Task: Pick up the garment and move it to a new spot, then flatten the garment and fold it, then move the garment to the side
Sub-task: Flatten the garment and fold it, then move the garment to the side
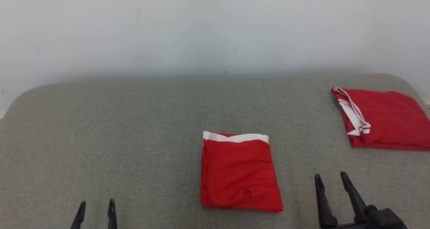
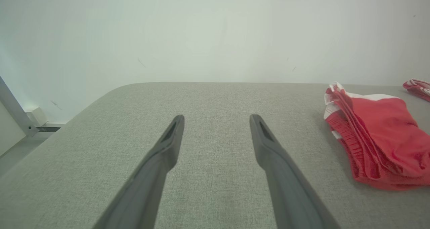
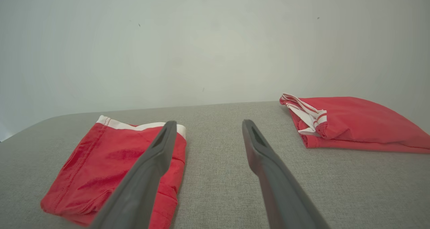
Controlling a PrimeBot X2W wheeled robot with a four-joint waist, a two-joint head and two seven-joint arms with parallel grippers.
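Observation:
A red garment (image 1: 239, 173) with a white band along its far edge lies folded into a neat rectangle at the middle of the grey padded table (image 1: 134, 128). It appears at the right of the left wrist view as the garment (image 2: 379, 145) and at the lower left of the right wrist view as the garment (image 3: 111, 165). My left gripper (image 1: 96, 205) stands open at the lower left, well clear of the cloth, as the left gripper (image 2: 216, 119). My right gripper (image 1: 331, 177) is open just right of the garment, nothing between its fingers, as the right gripper (image 3: 208, 124).
A second folded red garment (image 1: 383, 121) with white trim lies at the table's far right, near the edge, as the second garment (image 3: 349, 123). A pale wall (image 1: 215, 27) rises directly behind the table. The table's left half is bare grey fabric.

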